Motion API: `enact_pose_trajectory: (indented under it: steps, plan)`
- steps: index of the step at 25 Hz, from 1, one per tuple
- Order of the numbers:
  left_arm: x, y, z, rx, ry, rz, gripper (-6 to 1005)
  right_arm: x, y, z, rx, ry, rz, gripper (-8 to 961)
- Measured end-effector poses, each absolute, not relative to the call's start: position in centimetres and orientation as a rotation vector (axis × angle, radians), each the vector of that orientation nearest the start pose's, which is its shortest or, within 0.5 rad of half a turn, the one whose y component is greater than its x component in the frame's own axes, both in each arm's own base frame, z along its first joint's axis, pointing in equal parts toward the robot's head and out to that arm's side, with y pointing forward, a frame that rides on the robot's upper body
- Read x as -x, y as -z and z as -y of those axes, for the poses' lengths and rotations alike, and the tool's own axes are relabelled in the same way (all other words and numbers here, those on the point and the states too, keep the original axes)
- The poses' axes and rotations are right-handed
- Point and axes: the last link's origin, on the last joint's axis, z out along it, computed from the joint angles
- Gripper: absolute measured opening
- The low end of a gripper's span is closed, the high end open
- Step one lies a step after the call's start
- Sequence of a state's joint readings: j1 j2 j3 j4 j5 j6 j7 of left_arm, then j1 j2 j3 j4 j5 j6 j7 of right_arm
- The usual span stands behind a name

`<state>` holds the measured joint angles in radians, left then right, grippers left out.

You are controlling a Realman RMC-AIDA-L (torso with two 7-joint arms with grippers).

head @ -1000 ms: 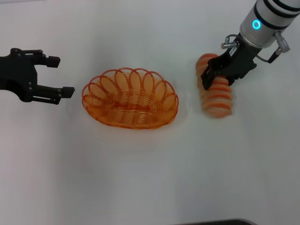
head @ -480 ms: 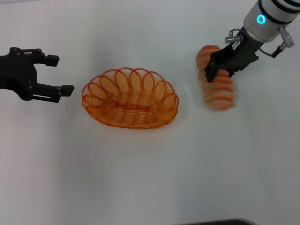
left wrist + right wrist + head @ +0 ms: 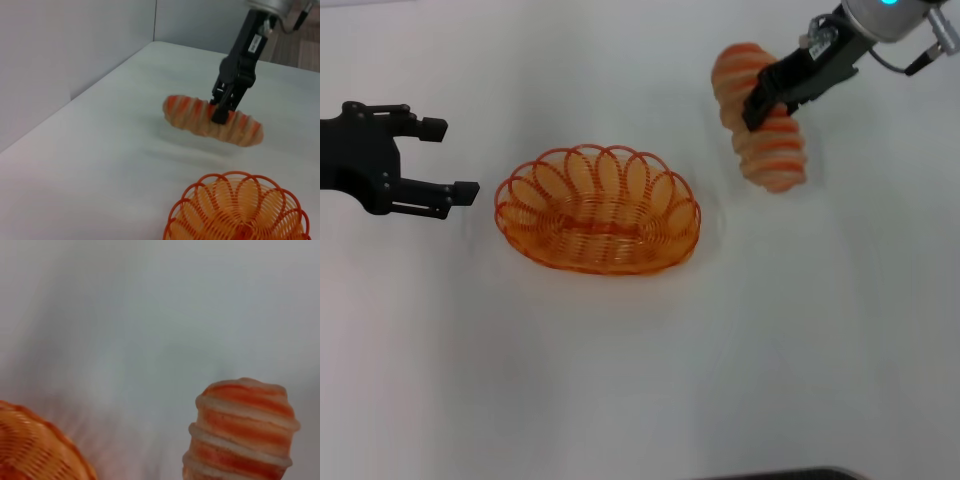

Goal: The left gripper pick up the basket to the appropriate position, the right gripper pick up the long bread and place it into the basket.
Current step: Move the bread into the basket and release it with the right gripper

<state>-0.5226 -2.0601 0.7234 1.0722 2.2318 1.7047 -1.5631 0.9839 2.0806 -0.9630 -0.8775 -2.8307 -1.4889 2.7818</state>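
The orange wire basket [image 3: 598, 210] stands on the white table near the middle; its rim also shows in the left wrist view, basket [image 3: 240, 210], and the right wrist view, basket [image 3: 40, 450]. To its left my left gripper [image 3: 450, 158] hovers open, apart from the basket. At the far right, my right gripper [image 3: 760, 100] is shut on the long bread [image 3: 760, 125], holding it in the air above the table. The ridged long bread [image 3: 212, 120] hangs level under the right gripper [image 3: 220, 112] in the left wrist view. One end of the long bread [image 3: 242, 432] shows at the lower right of the right wrist view.
The white table [image 3: 640, 380] stretches bare in front of the basket. Grey walls [image 3: 75, 45] meet at a corner behind the table's far edge.
My right gripper has lifted the long bread off the table and carried it up and slightly toward the basket. The left gripper and the basket have stayed put.
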Motion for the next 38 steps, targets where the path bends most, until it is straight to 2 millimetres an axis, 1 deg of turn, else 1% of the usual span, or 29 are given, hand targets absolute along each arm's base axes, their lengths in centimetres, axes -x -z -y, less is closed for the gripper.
enact_pose_trajectory:
  steps: [3, 6, 7, 8, 13, 18, 19, 20, 23, 27, 29, 38]
  plan:
    - [24.8, -5.8, -33.7, 2.832, 0.269, 0.443, 891, -15.9, -0.9, -42.4, 2.357, 0.416, -1.321, 485]
    - [24.7, -5.7, -33.6, 2.84, 0.276, 0.445, 891, -15.1, -1.1, -42.3, 2.431, 0.462, -1.214, 468]
    - [24.6, -5.6, -33.6, 2.843, 0.278, 0.446, 891, -14.5, -1.2, -42.4, 2.47, 0.479, -1.141, 461]
    - [24.6, -5.6, -33.6, 2.844, 0.28, 0.445, 891, -14.5, -1.2, -42.4, 2.47, 0.479, -1.141, 453]
    - [24.5, -5.5, -33.6, 2.838, 0.299, 0.45, 891, -13.0, -1.1, -42.6, 2.555, 0.487, -0.983, 411]
    - [24.6, -5.4, -33.6, 2.828, 0.305, 0.46, 891, -10.9, -0.3, -42.4, 2.692, 0.473, -0.802, 349]
    - [24.7, -5.4, -33.6, 2.827, 0.306, 0.463, 891, -9.8, 0.1, -42.0, 2.765, 0.447, -0.734, 333]
    - [24.7, -5.4, -33.6, 2.827, 0.307, 0.465, 891, -9.8, 0.1, -42.0, 2.765, 0.447, -0.734, 324]
    - [24.7, -5.3, -33.5, 2.827, 0.313, 0.47, 891, -8.7, 0.6, -41.7, 2.825, 0.449, -0.658, 295]
    - [24.6, -5.2, -33.5, 2.827, 0.317, 0.472, 891, -8.1, 1.7, -41.0, 2.867, 0.541, -0.546, 272]
    - [24.7, -5.2, -33.5, 2.826, 0.317, 0.472, 891, -7.6, 2.7, -40.2, 2.909, 0.586, -0.48, 262]
    - [24.7, -5.5, -33.6, 2.815, 0.322, 0.473, 890, -6.5, 4.3, -39.2, 2.965, 0.625, -0.372, 229]
